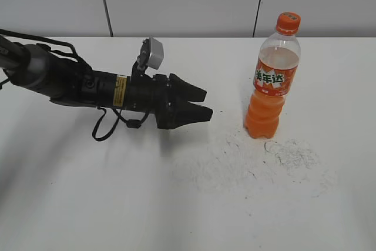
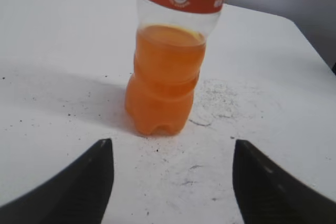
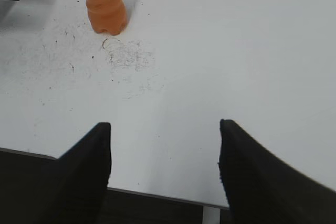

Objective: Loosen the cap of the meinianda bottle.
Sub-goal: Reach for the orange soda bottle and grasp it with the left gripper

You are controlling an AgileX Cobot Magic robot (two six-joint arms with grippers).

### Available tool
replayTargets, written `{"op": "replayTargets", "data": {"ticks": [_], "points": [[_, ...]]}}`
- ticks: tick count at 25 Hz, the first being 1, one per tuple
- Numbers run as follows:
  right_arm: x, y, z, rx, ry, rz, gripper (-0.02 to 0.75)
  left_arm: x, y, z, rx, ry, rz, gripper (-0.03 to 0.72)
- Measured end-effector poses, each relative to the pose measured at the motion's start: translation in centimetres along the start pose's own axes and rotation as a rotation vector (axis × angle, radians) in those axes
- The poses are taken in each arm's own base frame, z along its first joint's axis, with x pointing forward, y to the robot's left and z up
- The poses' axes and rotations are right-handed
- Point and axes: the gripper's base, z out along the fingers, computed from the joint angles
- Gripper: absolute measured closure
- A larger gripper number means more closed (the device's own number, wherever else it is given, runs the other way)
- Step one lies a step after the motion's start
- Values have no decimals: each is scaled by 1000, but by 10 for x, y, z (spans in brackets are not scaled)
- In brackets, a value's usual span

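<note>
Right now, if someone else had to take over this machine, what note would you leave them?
Left gripper: open, holding nothing, low over the table, pointed at the meinianda bottle, a gap away.
Right gripper: open, empty, back near the table's edge.
Bottle: upright, right of the left gripper, cap on.
Done: nothing on the bottle yet.
Left: hold the bottle, grip the cap, twist it loose.

Clear glossy plastic meinianda bottle (image 1: 272, 83)

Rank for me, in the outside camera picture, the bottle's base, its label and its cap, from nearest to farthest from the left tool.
From the left tool, with the meinianda bottle standing to its right:
1. Base, low, about level with the tool.
2. Label, mid-height.
3. The cap, on top, farthest.
</note>
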Motion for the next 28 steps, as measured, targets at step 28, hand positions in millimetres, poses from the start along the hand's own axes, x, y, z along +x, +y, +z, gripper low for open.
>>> {"op": "replayTargets", "data": {"ticks": [28], "points": [[0,0,0,0,0,0,260,15,15,101,34,3,23,14]]}}
